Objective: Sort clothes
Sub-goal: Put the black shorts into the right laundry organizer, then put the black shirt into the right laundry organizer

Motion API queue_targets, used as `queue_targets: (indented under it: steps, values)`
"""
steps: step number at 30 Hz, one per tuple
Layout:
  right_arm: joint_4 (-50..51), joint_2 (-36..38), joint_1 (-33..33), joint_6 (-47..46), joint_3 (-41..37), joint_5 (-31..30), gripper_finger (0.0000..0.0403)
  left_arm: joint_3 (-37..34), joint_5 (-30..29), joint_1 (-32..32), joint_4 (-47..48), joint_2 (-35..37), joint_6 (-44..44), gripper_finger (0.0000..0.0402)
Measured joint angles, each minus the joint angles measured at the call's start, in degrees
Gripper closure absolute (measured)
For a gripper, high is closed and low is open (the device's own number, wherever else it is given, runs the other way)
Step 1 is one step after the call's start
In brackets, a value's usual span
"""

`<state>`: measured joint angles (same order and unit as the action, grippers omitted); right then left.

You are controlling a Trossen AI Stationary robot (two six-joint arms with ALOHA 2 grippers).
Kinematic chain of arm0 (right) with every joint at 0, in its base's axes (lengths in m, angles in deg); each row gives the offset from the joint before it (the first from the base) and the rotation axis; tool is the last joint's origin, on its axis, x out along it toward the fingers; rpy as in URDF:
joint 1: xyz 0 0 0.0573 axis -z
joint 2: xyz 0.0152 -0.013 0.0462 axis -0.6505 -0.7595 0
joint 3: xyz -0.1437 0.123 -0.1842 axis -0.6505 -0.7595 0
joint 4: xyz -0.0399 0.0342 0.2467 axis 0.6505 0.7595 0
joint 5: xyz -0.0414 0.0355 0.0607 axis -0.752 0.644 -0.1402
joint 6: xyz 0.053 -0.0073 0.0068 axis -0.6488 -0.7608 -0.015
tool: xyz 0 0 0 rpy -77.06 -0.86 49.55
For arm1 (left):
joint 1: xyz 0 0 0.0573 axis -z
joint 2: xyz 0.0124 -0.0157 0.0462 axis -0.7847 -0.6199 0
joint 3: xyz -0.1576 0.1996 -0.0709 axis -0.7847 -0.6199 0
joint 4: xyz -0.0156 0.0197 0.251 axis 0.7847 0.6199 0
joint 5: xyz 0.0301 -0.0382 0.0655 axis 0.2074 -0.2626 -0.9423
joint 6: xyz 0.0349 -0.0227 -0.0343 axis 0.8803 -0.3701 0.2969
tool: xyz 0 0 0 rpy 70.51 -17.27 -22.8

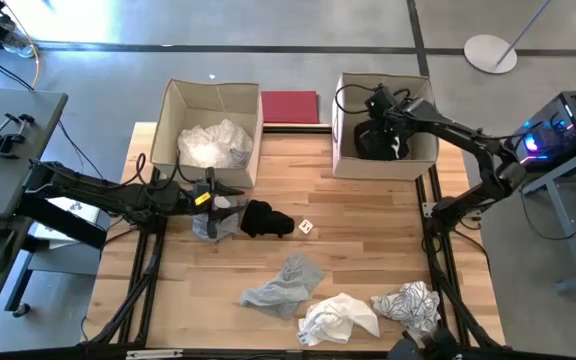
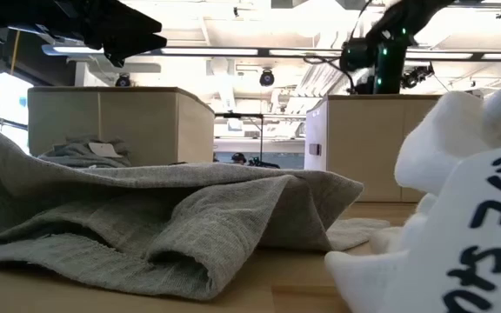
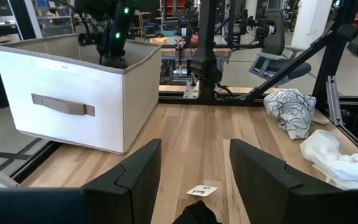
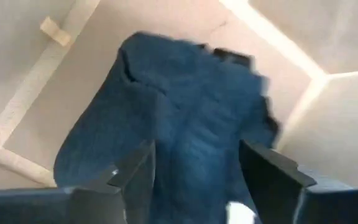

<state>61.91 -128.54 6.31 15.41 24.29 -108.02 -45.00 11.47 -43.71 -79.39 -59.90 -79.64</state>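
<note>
Two beige fabric boxes stand at the top of the wooden table (image 1: 368, 215) in the high view: the left box (image 1: 181, 103) holds white garments (image 1: 214, 145), and the right box (image 1: 424, 160) holds a dark navy garment (image 4: 185, 137).

The right gripper (image 1: 380, 110) hangs over the right box, upper right of centre; in its wrist view the fingers (image 4: 135, 171) stand apart with the navy cloth lying below and between them, and I cannot tell whether they touch it.

The left gripper (image 1: 230, 194) sits left of centre, over a grey garment (image 1: 211, 222) and just beside a black garment (image 1: 266, 219). Its fingers (image 3: 138, 177) are part open, gripping nothing, with the black cloth at the frame's bottom edge.

A small white tag (image 1: 306, 228) lies just right of the black garment. Along the bottom of the high view lie a light grey garment (image 1: 283, 285), a white garment (image 1: 338, 318) and a black-and-white patterned garment (image 1: 408, 300).
</note>
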Motion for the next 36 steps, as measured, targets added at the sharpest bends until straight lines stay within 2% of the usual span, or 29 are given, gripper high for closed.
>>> queue_targets:
  steps: [5,10,14,21,25,29,32,36]
  values:
    - [8.7,0.4,-0.3,-2.4,9.1,-2.1,0.0179,0.0,0.0,0.0,0.0,0.0,0.0,0.0221]
    - [10.4,0.4,-4.7,-3.7,17.6,-0.3,0.0178,0.0,0.0,0.0,0.0,0.0,-0.1,0.0221]
    - [5.0,0.4,-13.1,-2.5,20.7,3.1,0.0178,0.0,0.0,0.0,0.0,0.0,-0.1,0.0221]
    - [-12.1,-1.5,-31.9,3.4,20.8,3.9,0.0178,0.0,0.0,0.0,0.0,0.0,-0.1,0.0221]
    - [-20.7,-5.7,-40.1,8.8,20.8,4.7,0.0178,0.0,0.0,0.0,-0.1,0.0,-0.1,0.0221]
    - [-25.6,-12.3,-45.3,11.1,20.8,8.9,0.0178,0.0,0.0,0.0,-0.1,0.0,-0.6,0.0221]
    - [-27.2,-18.5,-47.1,10.8,20.8,12.6,0.0178,0.0,0.0,0.0,-0.1,0.0,-1.0,0.0221]
    - [-30.5,-27.3,-47.1,7.9,20.8,21.7,0.0172,0.0,0.0,0.0,-0.1,0.0,-1.0,0.0221]
